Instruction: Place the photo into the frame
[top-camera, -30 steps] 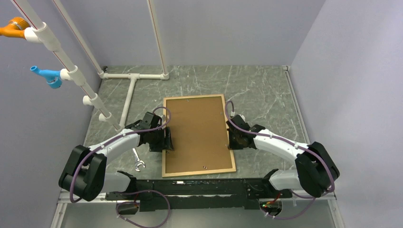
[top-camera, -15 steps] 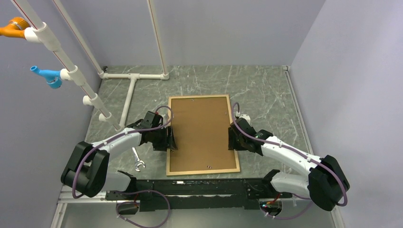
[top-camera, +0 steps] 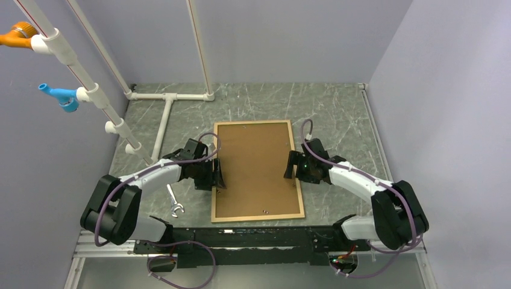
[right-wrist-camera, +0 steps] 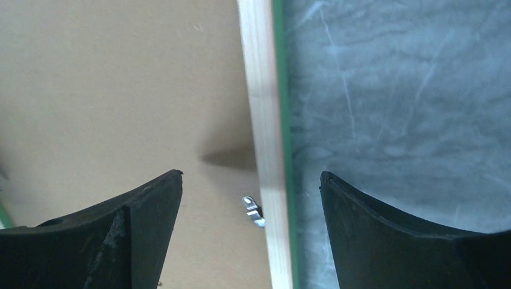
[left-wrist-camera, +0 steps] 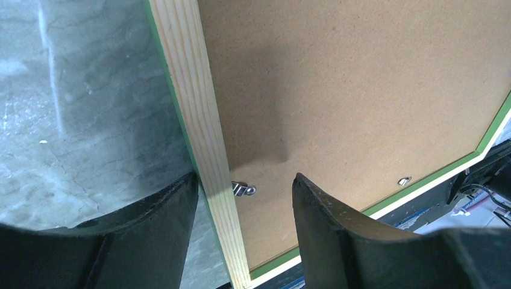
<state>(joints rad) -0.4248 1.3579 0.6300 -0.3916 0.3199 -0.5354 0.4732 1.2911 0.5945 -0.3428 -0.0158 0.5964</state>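
The frame [top-camera: 259, 217] lies face down mid-table, its light tan rail around a brown backing board [top-camera: 256, 165]. The photo is hidden from every view. My left gripper [top-camera: 218, 176] is open astride the frame's left rail [left-wrist-camera: 193, 90]. Its outer finger [left-wrist-camera: 150, 235] rests against the rail's green edge, and its inner finger hangs over the backing board [left-wrist-camera: 361, 78]. A small metal clip [left-wrist-camera: 243, 188] sits between them. My right gripper [top-camera: 291, 168] stands wide open over the right rail [right-wrist-camera: 262, 90], where a metal clip [right-wrist-camera: 253, 211] lies between its fingers, touching neither.
A small wrench [top-camera: 175, 205] lies on the marbled table left of the frame. White PVC piping [top-camera: 169, 114] runs across the back left, with blue [top-camera: 60, 96] and orange [top-camera: 18, 33] fittings higher up. Walls close in both sides.
The right gripper went from shut to wide open and moved slightly toward the back along the frame's right rail. The frame slid a little to the right. The left gripper stayed on the left rail.
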